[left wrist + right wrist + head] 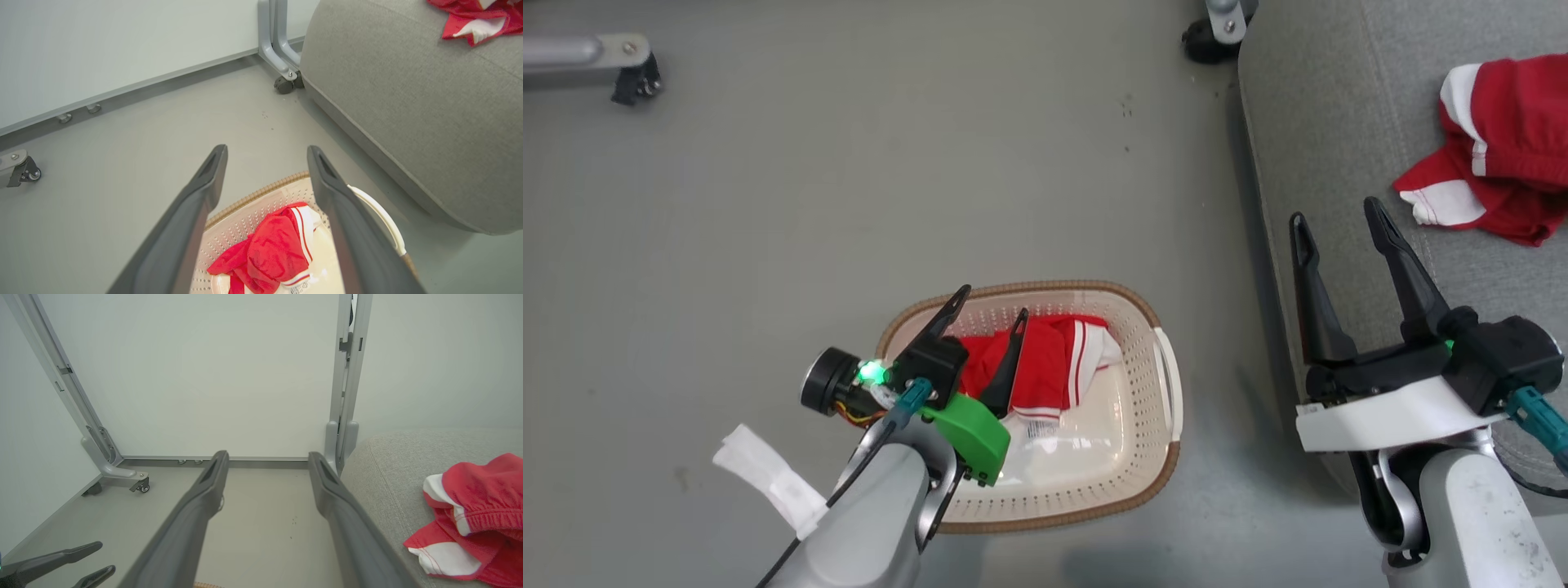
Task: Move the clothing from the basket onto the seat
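**Left gripper** [995,300]: fingers spread wide with nothing pinched between them, poised over the left part of the basket [1147,425], tips pointing toward its far rim. The views do not settle whether a finger touches the cloth beneath.

**Red garment** [1045,359]: crumpled, with a white panel and striped trim. It lies inside the basket and takes up its far half, directly below the left gripper.

**Right gripper** [1335,211]: fingers likewise spread and empty, well to the right of the basket, over the near edge of the seat [1339,122].

**Seat**: grey upholstered cushion just right of the basket, a narrow strip of floor [849,180] between them.

**Second garment** [1503,139]: red with white panels, heaped on the seat, right of and beyond the basket, apart from the right gripper.

**Floor**: plain grey. White tape on the left forearm sticks out just left of the basket's near-left corner. A caster [1205,41] stands beyond the basket at the seat's far corner. A castered frame foot [613,69] stands well beyond the basket to its left.
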